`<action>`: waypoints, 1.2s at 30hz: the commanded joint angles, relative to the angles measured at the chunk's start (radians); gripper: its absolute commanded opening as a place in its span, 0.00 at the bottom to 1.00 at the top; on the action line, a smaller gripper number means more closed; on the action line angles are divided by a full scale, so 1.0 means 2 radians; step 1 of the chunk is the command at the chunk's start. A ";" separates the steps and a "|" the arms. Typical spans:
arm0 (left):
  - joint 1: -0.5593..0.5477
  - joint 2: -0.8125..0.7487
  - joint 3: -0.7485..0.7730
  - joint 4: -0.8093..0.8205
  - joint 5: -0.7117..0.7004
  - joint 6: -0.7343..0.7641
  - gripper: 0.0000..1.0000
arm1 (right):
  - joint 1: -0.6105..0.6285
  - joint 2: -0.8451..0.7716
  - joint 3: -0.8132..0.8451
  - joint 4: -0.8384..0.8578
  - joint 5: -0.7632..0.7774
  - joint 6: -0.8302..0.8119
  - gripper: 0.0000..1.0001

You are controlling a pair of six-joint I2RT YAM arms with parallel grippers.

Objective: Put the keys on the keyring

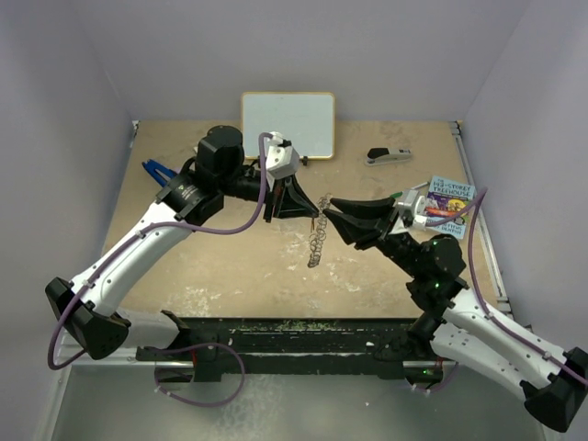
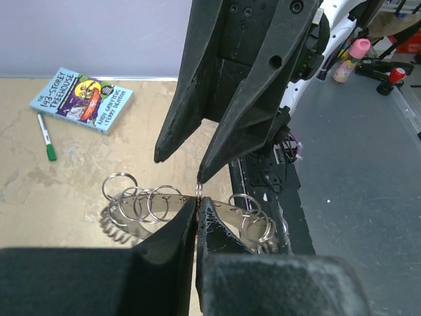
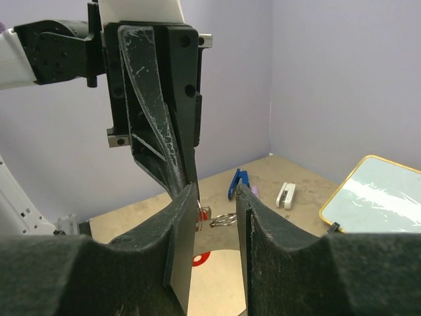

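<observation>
Nearest, at 6 o'clock: black rail [image 1: 303, 333] along the front of the tan table [image 1: 230, 276].

Mid-table: big flat grey metal keyring [image 1: 316, 243] with a fringe of small wire loops round its rim. From above, seen on edge as a thin line, long way running 12 o'clock to 6 o'clock, low end leaning a bit toward 7. Held well above the table.

At its 9 o'clock: left gripper [image 2: 197, 209], squeezed tight on the rim, hiding that bit of ring.

At its 3 o'clock: right gripper [image 3: 216, 192], fingers partly apart, nothing seen between them, one tip right at the pinched spot. Small key with a red head [image 3: 204, 212] just beside one finger; too small to tell if on the ring.

Farther out: bright picture book [image 1: 448, 202] at 3 o'clock, green-capped white pen [image 2: 46, 138] beside it. Blue plastic handles [image 1: 156, 171] at 10 o'clock. Grey and black stapler-like thing [image 1: 388, 156] at 1 o'clock. Farthest, at 12 o'clock: white board with a yellow edge [image 1: 288, 124], against the back wall.
</observation>
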 commanded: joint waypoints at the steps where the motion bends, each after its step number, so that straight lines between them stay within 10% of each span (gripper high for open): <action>1: 0.002 0.001 0.030 0.038 0.021 -0.031 0.03 | 0.001 0.013 0.008 0.059 -0.017 -0.004 0.35; 26: 0.001 -0.003 0.025 0.072 0.015 -0.061 0.03 | 0.001 0.024 -0.028 0.132 -0.019 0.048 0.27; 36: 0.001 -0.006 0.020 0.083 0.017 -0.072 0.03 | 0.001 0.036 -0.028 0.156 -0.023 0.048 0.09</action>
